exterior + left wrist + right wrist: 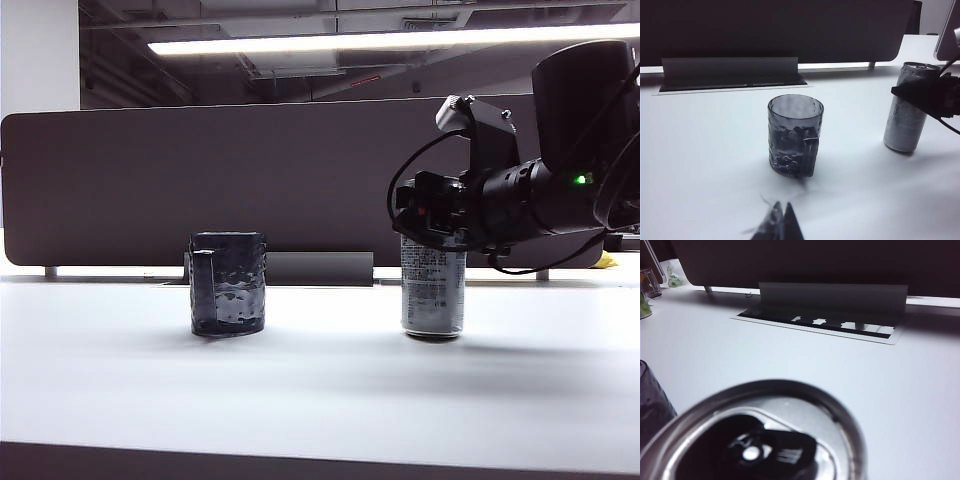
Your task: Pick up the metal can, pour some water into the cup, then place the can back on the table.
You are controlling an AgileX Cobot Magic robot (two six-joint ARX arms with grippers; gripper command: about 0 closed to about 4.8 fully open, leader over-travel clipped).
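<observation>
White counter (320,400) runs back to a dark divider panel (200,180). Toward its right side the metal can (433,295) stands upright, well apart from the cup (228,283). At the can's top sits the right end effector (425,215); whether it grips, I cannot tell. The left end effector (777,225) rests pinched together near the front edge. Probably thin-walled, smooth and slippery, the can suits a light mid-body grasp.

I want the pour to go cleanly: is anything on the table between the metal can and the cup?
Nothing visible. The metal can stands upright with the right pincer at its top; the stretch of white table across to the cup is bare. The left pincer sits back, nearer the camera than the cup.
</observation>
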